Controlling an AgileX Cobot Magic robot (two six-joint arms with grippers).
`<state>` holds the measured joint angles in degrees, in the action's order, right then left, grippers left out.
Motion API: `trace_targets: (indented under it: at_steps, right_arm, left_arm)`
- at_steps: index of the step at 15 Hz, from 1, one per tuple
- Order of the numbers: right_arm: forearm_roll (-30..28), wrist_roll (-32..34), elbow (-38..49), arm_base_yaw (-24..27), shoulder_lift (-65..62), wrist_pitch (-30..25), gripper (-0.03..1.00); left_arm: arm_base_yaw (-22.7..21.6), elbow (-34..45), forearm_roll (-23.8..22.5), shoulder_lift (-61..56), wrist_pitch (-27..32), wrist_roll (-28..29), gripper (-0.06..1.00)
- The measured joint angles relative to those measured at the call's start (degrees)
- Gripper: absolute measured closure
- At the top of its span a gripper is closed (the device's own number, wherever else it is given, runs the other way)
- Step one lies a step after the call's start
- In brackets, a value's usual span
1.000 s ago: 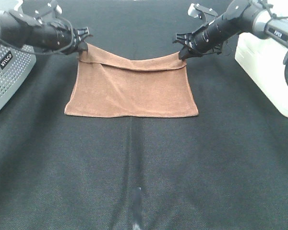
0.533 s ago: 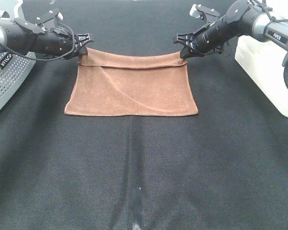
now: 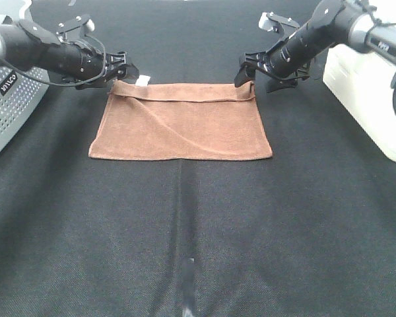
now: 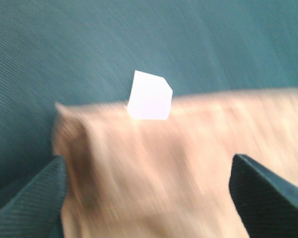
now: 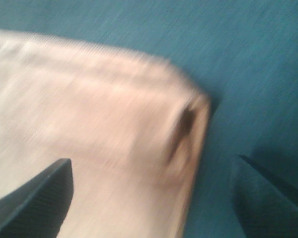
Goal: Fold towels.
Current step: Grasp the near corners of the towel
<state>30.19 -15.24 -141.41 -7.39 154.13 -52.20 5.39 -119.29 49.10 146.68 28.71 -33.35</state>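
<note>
The reddish-brown towel (image 3: 185, 125) lies flat on the black cloth, folded in half, with a narrow folded band along its far edge. Its white tag (image 3: 143, 80) sticks out at the far left corner and also shows in the left wrist view (image 4: 149, 95). My left gripper (image 3: 123, 67) is open just above the far left corner, with the towel (image 4: 164, 163) below its spread fingertips (image 4: 39, 198). My right gripper (image 3: 256, 74) is open above the far right corner. The towel corner (image 5: 114, 129) lies between its fingertips (image 5: 35, 203). Both wrist views are blurred.
A grey perforated device (image 3: 6, 99) stands at the left edge. A white box (image 3: 366, 92) stands at the right edge. The black tablecloth (image 3: 198, 231) stretches in front of the towel, with a faint crease down its middle.
Both grippers were shut on the towel's raised far corners. They have lowered the far edge onto the cloth, opened and let go. The towel now lies flat and the white tag shows.
</note>
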Motion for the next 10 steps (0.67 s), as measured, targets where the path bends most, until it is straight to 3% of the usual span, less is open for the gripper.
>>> trace_targets:
  at_steps: [1, 2, 6, 10]
  right_arm:
    - [0.0, 1.3, -0.1, 0.0, -0.5, -2.6, 0.17]
    - [0.0, 1.3, -0.1, 0.0, -0.5, -2.6, 0.17]
    - [-1.1, 4.3, -0.3, 0.0, -1.2, -15.9, 0.17]
    - [-1.7, 8.3, -0.3, 0.0, -4.2, -17.1, 0.18]
  left_arm:
    - [-0.1, 0.0, -2.5, -0.8, 3.8, 0.2, 0.10]
    - [-0.1, 0.0, -2.5, -0.8, 3.8, 0.2, 0.10]
    - [-0.2, -0.3, -9.6, -2.6, 17.5, 2.6, 0.10]
    - [-1.7, -0.3, -9.8, -5.2, 26.2, 12.1, 0.10]
